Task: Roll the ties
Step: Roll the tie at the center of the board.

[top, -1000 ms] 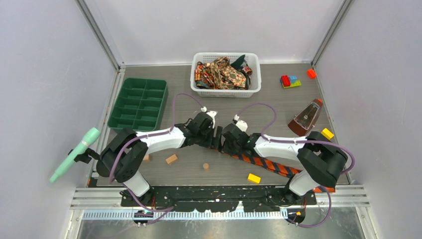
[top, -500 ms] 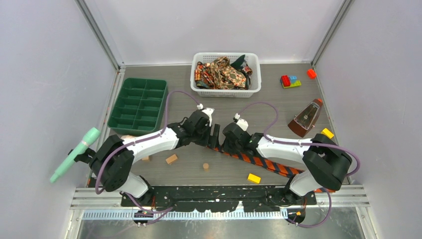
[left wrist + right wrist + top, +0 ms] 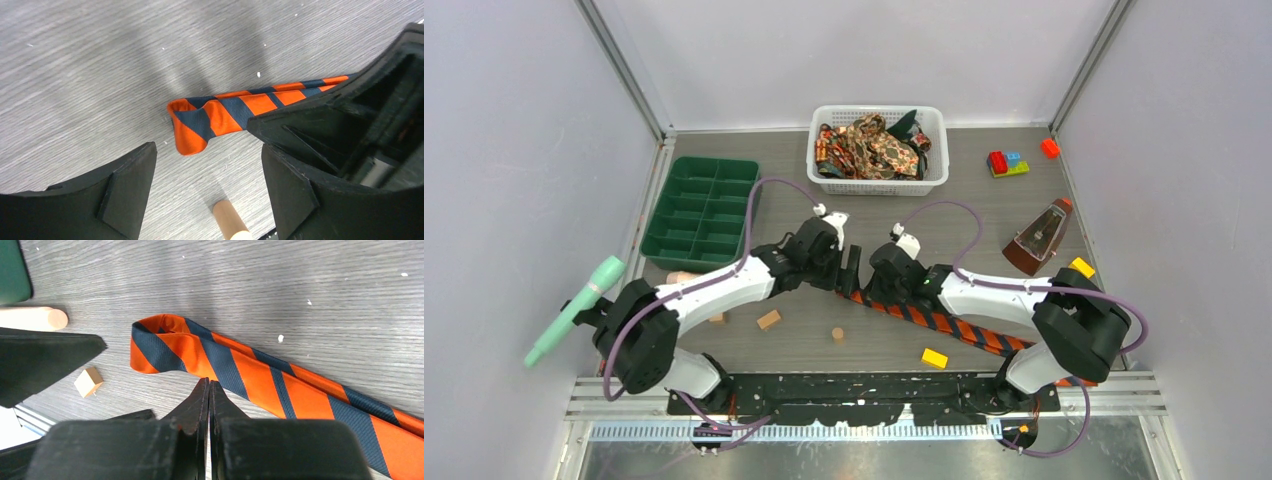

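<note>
An orange-and-dark striped tie [image 3: 944, 325] lies flat on the table, running from the middle toward the right arm's base. Its near end is folded over once [image 3: 192, 125] and also shows in the right wrist view [image 3: 160, 342]. My left gripper [image 3: 206, 161] is open and empty, just above the table with the folded end ahead of its jaws. In the top view it [image 3: 851, 270] sits beside the tie's end. My right gripper [image 3: 208, 385] is shut and empty, its tips at the tie's edge [image 3: 876, 288]. Paisley ties [image 3: 874, 150] and a dark green tie [image 3: 906, 123] lie in the white basket [image 3: 879, 186].
A wooden cylinder [image 3: 227, 220] is on the table. A wooden dowel [image 3: 32, 318] and a small wooden cube [image 3: 89, 381] are nearby. A green tray [image 3: 704, 205] stands at left, a metronome [image 3: 1036, 240] at right. Yellow blocks [image 3: 935, 357], toy bricks [image 3: 1007, 162] and a mint tool [image 3: 574, 310] are also there.
My left arm has stretched out, and its gripper has moved a little up and to the left. My right gripper has shifted slightly the same way. The tie still lies flat.
</note>
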You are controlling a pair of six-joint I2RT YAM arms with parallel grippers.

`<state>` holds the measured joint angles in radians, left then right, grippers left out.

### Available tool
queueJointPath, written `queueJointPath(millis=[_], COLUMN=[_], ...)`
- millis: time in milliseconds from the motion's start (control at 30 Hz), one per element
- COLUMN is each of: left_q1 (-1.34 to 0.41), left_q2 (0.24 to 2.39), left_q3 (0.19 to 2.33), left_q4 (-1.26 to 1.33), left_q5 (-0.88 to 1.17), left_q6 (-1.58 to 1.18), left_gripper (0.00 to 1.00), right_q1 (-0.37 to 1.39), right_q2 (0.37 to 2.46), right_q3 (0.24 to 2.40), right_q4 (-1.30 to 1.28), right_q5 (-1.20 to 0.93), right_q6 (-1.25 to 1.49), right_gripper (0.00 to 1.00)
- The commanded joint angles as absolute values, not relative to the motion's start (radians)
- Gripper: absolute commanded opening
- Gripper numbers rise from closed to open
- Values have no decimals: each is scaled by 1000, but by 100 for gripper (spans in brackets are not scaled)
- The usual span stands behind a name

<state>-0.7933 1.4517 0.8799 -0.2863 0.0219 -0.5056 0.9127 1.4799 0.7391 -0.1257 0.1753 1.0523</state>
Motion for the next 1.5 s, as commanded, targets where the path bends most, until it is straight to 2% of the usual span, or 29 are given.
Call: queueJointPath(millis=[0,100,167,400,467,533,1467], left_q1=[-745,-690,-650,-545,-543,-542,-543], left_q2=[1323,1261,1234,1284,1324,1354,1512], left_q3=[912,886,858,754,741,731,708], left_q4=[-303,-288,-275,-208,-187,-157,-25], left_q5=[25,53,67,180,200,227,340], left_q6=[-473,-475,-480,-509,-512,-516,-545], left_gripper=[81,80,73,20,8,1,0], right_q1=[919,919,919,917,917,917,913], right_q2=[1485,1491,1496,1550,1579,1598,1719], right_q3=[784,790,797,848,861,870,942], right_q4=[-84,-80,-79,-78,-78,-80,-60], right_q5=[208,209,208,184,176,172,120], right_q6=[1046,1046,1046,1041,1044,1050,1042], right_gripper=[4,4,4,4,3,3,3])
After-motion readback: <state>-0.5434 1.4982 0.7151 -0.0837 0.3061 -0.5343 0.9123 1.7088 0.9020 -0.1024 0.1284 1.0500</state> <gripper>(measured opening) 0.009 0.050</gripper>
